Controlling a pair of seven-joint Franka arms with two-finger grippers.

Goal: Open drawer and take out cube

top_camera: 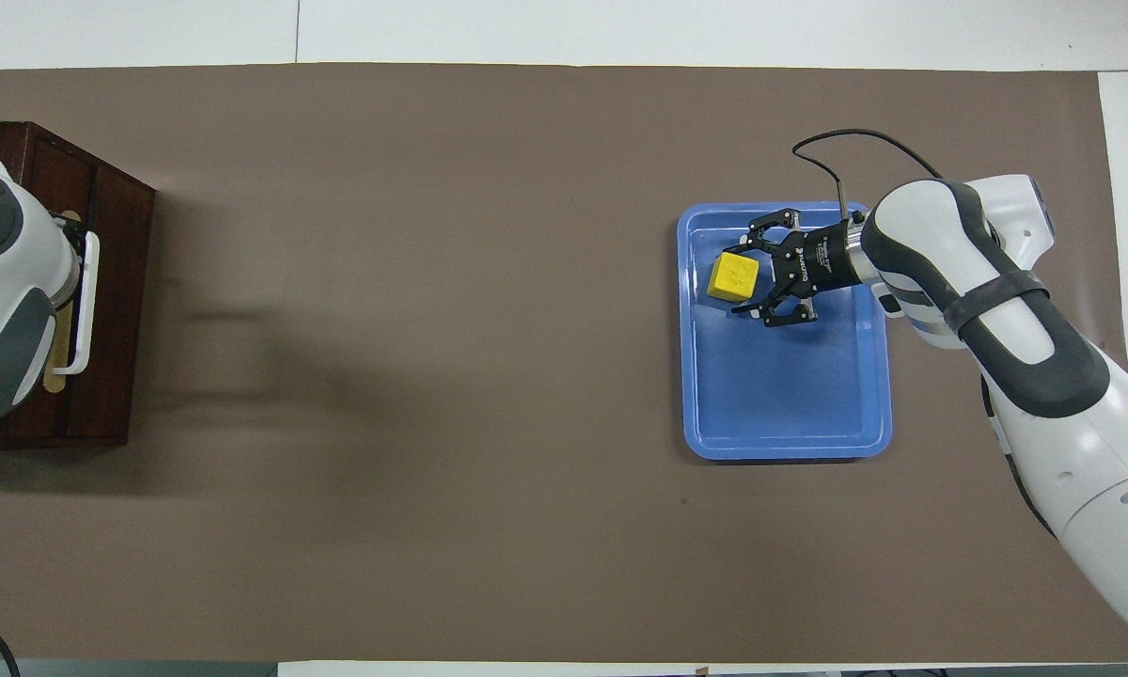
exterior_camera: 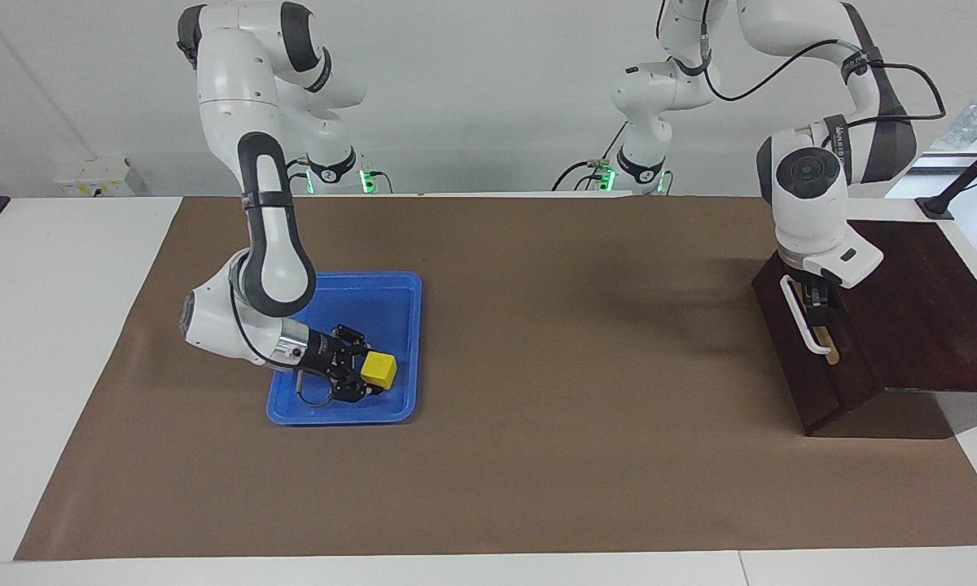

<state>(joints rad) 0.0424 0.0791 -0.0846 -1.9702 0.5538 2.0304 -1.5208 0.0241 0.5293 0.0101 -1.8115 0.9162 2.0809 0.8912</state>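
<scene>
Brown table covering carries a blue tray (exterior_camera: 407,285) where the right gripper (exterior_camera: 360,377), jaws released, flanks the cube (exterior_camera: 378,369), apparently light and rigid, best pinched on flat sides; left gripper (exterior_camera: 818,313), jaws spread, stands at the shut drawer (exterior_camera: 814,366).

I see a white table (exterior_camera: 65,342) covered almost end to end by a brown mat (exterior_camera: 537,456). A blue tray (exterior_camera: 403,342) lies flat on the mat toward the right arm's end. A dark wooden box (exterior_camera: 928,325) with its drawer (exterior_camera: 818,374) pushed in sits at the left arm's end, well apart from the tray.
</scene>
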